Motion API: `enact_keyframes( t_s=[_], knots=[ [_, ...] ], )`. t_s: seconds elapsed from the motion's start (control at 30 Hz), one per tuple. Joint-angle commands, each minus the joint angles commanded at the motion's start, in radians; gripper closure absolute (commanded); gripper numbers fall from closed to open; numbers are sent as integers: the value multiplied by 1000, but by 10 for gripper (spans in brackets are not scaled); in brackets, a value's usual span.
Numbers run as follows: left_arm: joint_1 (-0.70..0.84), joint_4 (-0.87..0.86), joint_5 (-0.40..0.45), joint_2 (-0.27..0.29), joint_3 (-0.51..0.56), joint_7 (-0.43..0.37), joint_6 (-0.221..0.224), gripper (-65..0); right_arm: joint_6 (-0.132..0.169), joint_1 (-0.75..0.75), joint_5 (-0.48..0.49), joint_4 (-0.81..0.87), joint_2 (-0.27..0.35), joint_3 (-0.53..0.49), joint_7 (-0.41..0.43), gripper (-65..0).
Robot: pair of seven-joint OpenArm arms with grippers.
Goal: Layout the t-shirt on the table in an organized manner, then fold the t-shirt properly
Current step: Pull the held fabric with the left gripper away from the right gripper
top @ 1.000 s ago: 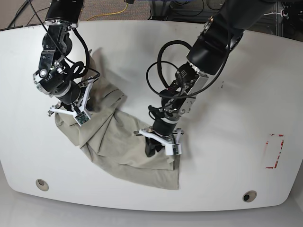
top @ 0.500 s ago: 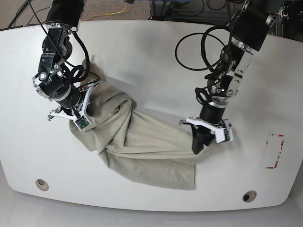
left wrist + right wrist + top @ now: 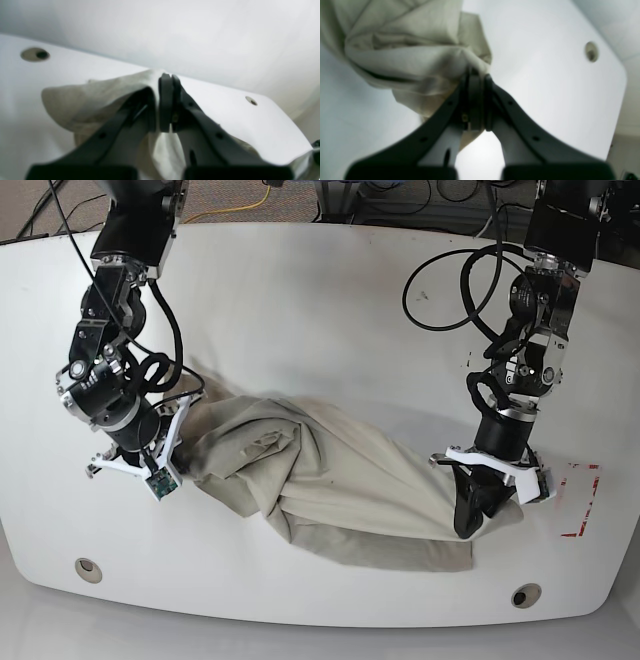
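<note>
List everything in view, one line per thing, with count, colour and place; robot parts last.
t-shirt: one, beige, stretched across the table's middle between both grippers, wrinkled.
table: one, white, fills the base view.
grommet holes: two, round, near the table's front corners.
red tape rectangle: one, red outline, at the table's edge beside the left arm.
cables: several, black, looped along both arms.
left gripper: one, black, shut on the shirt's end near the tape.
right gripper: one, black, shut on the shirt's other end.
</note>
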Motion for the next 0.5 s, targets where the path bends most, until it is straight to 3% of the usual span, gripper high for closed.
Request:
enact_keyframes(
  t_s=[0.17,0.5],
  knots=[
    [-89,-2,2,-57,60,0,0,-6,0,83,-2,-3,12,2,0,-5],
    [-279,0,-6,-127,75,0,0,-8,0,276,0,-5,115,2,-2,-6]
  ],
)
